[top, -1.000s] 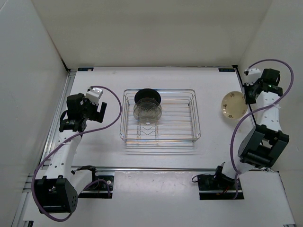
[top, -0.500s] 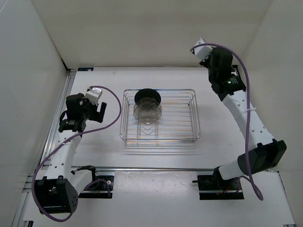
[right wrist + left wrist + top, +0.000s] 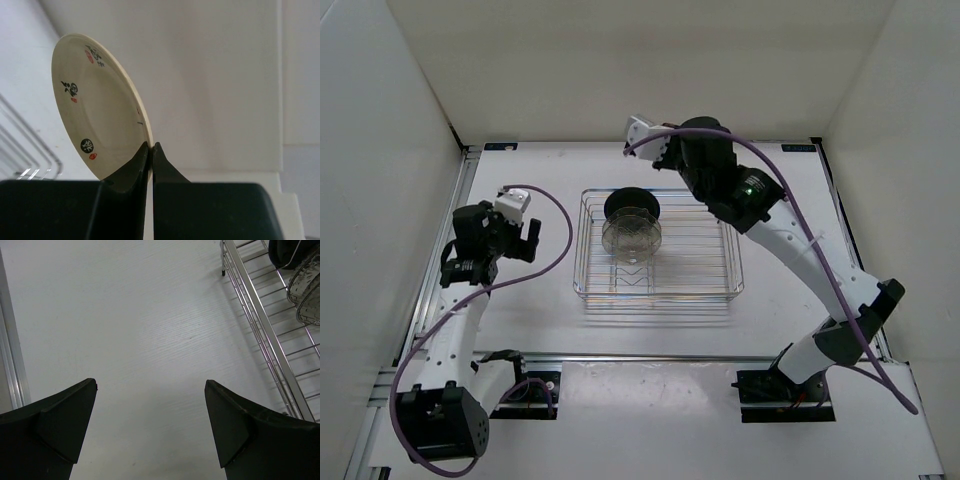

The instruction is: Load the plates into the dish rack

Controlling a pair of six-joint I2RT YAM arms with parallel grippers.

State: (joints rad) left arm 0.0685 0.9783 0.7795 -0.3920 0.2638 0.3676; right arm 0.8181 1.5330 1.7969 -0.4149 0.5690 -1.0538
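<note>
**Right wrist view: last plate in hand, three already racked**

Right wrist view shows the right gripper (image 3: pixel 151 148) pinched tight on the lower rim of the cream plate (image 3: pixel 97 105), which stands on edge with its printed face turned toward 9 o'clock. From the top camera that arm arches over the scene, its wrist at about 12 o'clock, just past the far rim of the dish rack (image 3: pixel 734 250). The plate itself cannot be made out from there.

Inside the rack the black plate (image 3: pixel 632 202) stands upright at roughly 11 o'clock. The clear plates (image 3: pixel 632 236) stand directly at its 6 o'clock side, two of them as far as the overlapping rims allow. Bare prongs (image 3: pixel 632 278) remain nearer the arms.

At 9 o'clock of the rack the left gripper (image 3: pixel 150 385) hangs over the white table (image 3: pixel 150 315) with its jaws wide apart, holding nothing.

By my reading three of four plates are loaded. What is left is lowering the cream one into a free slot and letting go
</note>
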